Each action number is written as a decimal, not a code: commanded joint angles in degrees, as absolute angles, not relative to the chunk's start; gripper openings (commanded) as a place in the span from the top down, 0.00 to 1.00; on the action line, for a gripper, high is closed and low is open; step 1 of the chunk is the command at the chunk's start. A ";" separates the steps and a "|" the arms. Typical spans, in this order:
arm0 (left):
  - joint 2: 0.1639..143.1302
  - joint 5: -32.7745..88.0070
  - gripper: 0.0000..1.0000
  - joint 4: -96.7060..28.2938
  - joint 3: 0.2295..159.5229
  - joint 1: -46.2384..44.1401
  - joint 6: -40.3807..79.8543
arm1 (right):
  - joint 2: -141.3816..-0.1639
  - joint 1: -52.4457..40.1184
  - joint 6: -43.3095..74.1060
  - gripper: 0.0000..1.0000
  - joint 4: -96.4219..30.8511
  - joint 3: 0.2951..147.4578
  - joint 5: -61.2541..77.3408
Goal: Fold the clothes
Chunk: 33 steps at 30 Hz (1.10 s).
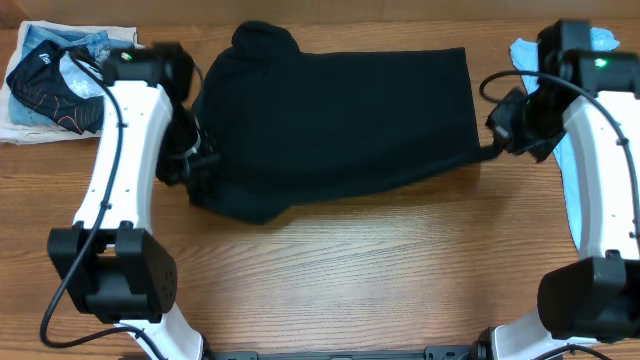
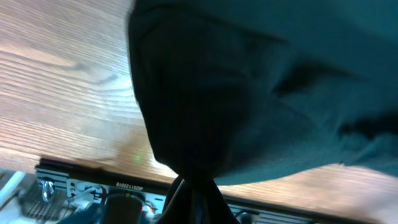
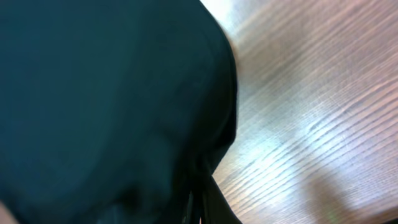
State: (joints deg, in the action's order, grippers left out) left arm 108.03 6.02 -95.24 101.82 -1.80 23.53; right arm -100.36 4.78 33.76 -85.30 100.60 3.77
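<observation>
Observed black T-shirt [image 1: 340,120] spread over far-centre tabletop [image 1: 400,280], long axis running left edge to right edge, held between left tool [image 1: 200,160] and right tool [image 1: 490,150], each clamped shut on cloth at its own end, neither arm nearer.

Black T-shirt [image 1: 340,120], spread out (pinched both ends), mid-table

I see a plain black shirt [image 1: 340,110] on my brown, wood-grained table [image 1: 350,280]. Far left, a black garment [image 1: 50,90] with thin whitish lines lies on light blue cloth [image 1: 45,35]. Far right, light blue fabric [image 1: 522,50].
</observation>
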 commanded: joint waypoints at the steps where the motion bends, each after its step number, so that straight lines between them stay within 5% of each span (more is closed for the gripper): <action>1: 107.57 7.09 0.96 -91.35 90.30 -4.71 21.63 | -99.79 4.78 32.73 0.96 -82.72 92.60 2.39; 16: 107.57 8.43 0.96 -84.77 72.10 -13.67 22.92 | -99.77 4.89 37.80 0.96 -84.40 83.24 -6.50; 24: 107.50 -3.16 0.92 -83.90 72.12 -13.41 31.79 | -99.77 4.89 38.85 0.92 -81.03 83.24 -10.09; 28: 107.50 -3.40 0.75 -82.72 72.12 -11.66 31.70 | -99.79 4.89 38.79 0.55 -77.47 83.24 -10.07; 30: 107.50 -3.36 0.39 -82.74 72.12 -11.29 31.20 | -99.79 4.89 38.79 0.34 -76.69 83.24 -10.07; 31: 107.50 -3.36 0.07 -82.74 72.12 -11.27 30.76 | -99.79 4.89 38.81 0.30 -76.42 83.24 -10.07; 33: 107.50 -3.31 0.00 -82.70 72.12 -11.27 29.82 | -99.79 4.89 38.81 0.22 -76.03 83.24 -10.07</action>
State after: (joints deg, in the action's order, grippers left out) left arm 108.03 -1.87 -82.74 72.34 -11.46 30.06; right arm -100.47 4.80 38.41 -76.55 83.55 -9.26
